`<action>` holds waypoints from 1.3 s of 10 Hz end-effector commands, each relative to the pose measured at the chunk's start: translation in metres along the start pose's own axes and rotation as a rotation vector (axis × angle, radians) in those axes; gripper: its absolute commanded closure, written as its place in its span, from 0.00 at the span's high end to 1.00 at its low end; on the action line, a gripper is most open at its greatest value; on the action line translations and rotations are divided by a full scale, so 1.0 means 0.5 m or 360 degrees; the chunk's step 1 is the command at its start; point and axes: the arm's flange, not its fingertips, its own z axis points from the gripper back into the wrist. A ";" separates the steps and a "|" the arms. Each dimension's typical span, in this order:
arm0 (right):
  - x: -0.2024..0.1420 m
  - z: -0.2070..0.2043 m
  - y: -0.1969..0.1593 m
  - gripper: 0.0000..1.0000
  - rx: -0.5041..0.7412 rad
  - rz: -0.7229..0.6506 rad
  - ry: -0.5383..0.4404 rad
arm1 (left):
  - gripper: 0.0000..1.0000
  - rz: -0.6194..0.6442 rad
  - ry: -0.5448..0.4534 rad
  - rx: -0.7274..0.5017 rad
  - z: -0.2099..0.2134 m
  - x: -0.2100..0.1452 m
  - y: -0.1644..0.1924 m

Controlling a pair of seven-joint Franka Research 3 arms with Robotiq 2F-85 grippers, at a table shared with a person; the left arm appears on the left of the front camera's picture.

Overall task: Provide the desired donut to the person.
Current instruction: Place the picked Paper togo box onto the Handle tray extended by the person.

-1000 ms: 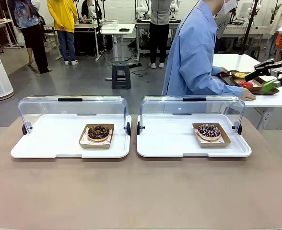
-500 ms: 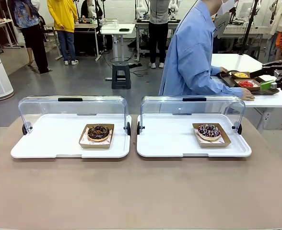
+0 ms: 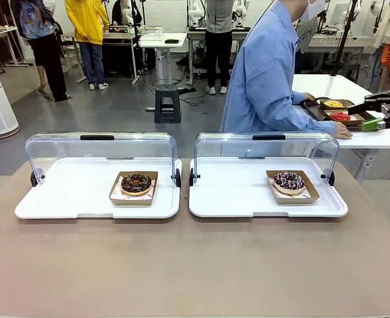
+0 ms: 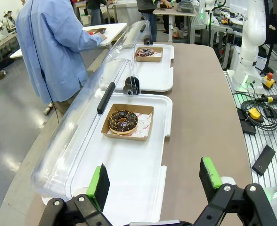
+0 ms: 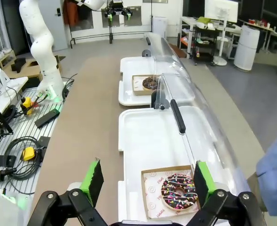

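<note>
Chocolate-glazed donut point(image 3: 136, 181) w/ light sprinkles sits in a brown card tray point(image 3: 134, 187), toward the right end of my left white serving tray point(image 3: 62, 199). Second donut point(image 3: 289, 180), dark glaze w/ coloured sprinkles, in its own card tray point(image 3: 292, 187) on the right white serving tray point(image 3: 235, 199), toward that tray's right end. Can't tell which one is wanted.

Landmark = the gap between the two serving trays, mid-table. Both trays lie side by side just either side of it, each w/ its clear dome lid point(image 3: 101, 149) tipped back & open on the far edge; right lid point(image 3: 266, 150) same. Black hinge knobs flank the gap.

Person point(image 3: 269, 73) in light blue shirt stands beyond the right tray, far side of the gap, turned away toward a white side table point(image 3: 354, 112), one hand point(image 3: 341, 132) resting on it by a dark tray of small food items.

My left gripper point(image 4: 153, 181): jaws spread wide, nothing between the green pads, hovering over the near end of the left serving tray, choc donut ahead. My right gripper point(image 5: 147, 181): jaws also fully apart, empty, above the right serving tray w/ sprinkle donut just ahead of the pads. Neither touches a donut or a lid.

Tabletop point(image 3: 195, 265) is plain tan.
</note>
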 end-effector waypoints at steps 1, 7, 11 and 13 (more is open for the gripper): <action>-0.005 0.001 -0.001 1.00 -0.0001 -0.0005 0.0000 | 1.00 0.0003 0.0001 0.0022 -0.001 0.003 -0.001; -0.005 0.001 -0.001 1.00 -0.0001 -0.0005 0.0000 | 1.00 0.0003 0.0001 0.0022 -0.001 0.003 -0.001; -0.005 0.001 -0.001 1.00 -0.0001 -0.0005 0.0000 | 1.00 0.0003 0.0001 0.0022 -0.001 0.003 -0.001; -0.005 0.001 -0.001 1.00 -0.0001 -0.0005 0.0000 | 1.00 0.0003 0.0001 0.0022 -0.001 0.003 -0.001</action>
